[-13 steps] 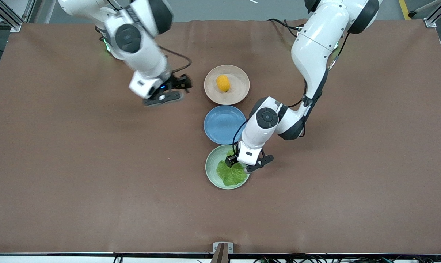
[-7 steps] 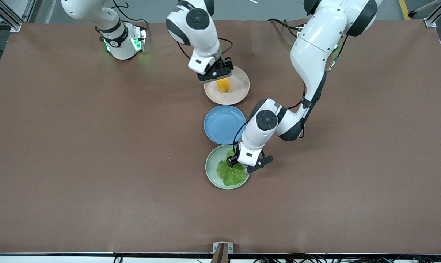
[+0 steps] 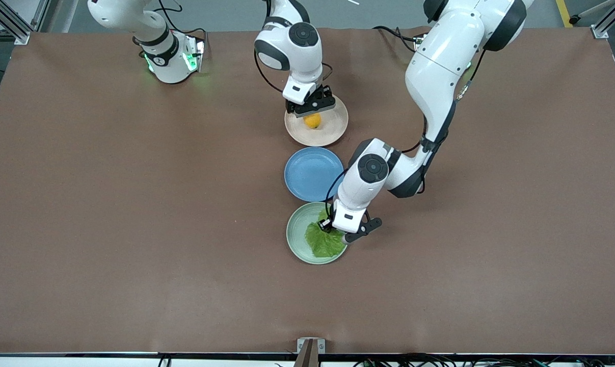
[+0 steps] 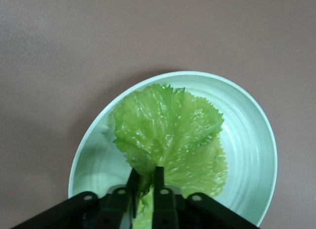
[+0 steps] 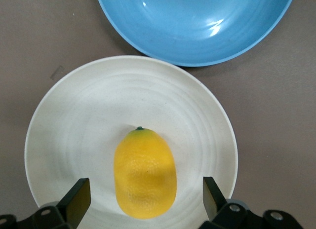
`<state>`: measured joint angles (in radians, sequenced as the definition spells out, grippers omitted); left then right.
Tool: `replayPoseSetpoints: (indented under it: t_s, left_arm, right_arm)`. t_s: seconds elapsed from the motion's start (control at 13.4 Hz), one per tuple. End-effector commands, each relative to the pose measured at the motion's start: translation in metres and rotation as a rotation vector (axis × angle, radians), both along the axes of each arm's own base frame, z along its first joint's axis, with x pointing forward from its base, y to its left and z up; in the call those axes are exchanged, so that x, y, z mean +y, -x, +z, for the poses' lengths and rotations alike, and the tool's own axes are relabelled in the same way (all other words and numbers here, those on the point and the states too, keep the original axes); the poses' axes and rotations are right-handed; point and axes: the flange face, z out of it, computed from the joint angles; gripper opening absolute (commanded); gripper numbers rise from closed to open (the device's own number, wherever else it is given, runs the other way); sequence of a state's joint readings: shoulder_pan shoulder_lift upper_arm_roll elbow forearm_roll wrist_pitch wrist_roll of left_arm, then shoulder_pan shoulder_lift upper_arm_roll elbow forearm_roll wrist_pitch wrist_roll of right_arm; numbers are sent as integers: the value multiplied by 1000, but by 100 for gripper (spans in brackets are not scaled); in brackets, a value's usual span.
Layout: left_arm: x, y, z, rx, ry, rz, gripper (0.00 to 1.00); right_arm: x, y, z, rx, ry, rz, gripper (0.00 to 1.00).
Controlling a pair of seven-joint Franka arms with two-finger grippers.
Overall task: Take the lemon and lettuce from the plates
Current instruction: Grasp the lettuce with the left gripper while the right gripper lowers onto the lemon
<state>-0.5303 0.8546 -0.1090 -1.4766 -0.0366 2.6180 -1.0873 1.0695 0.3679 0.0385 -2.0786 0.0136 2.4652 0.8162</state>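
Right gripper (image 5: 143, 199) hangs over the beige plate (image 5: 74, 115), jaws spread wide; the lemon (image 5: 144, 173) lies between them, long axis crosswise to the closing line. Left gripper (image 4: 144, 192) pinches the lettuce (image 4: 168, 128) stem over the green plate (image 4: 247, 125).

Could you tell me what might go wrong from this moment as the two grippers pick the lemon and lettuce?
The left gripper pinches only the stem end of the crinkled green lettuce leaf on the pale mint plate; it may tear or slip when lifted. The right gripper is open around the oval orange-yellow lemon on the beige plate; the rounded fruit could roll or squirt out on closing.
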Motion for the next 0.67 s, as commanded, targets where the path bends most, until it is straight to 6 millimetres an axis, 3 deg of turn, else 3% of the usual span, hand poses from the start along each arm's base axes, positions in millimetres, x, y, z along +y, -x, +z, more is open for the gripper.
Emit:
replayPoseSetpoints:
  t_s: [0.0, 0.15, 0.3, 0.6]
  left_arm:
    - [-2, -4, 7, -11, 17, 23, 3]
    - [-3, -8, 19, -22, 31, 44, 1]
    - [-6, -13, 44, -49, 56, 60, 1]
    - [-1, -19, 117, -97, 96, 93, 1]
  right_arm:
    - [6, 5, -9, -22, 18, 6, 100]
    - [8, 12, -18, -20, 25, 12, 100]
    - [15, 19, -28, -34, 23, -2, 100]
    - [15, 21, -42, -64, 44, 3, 96]
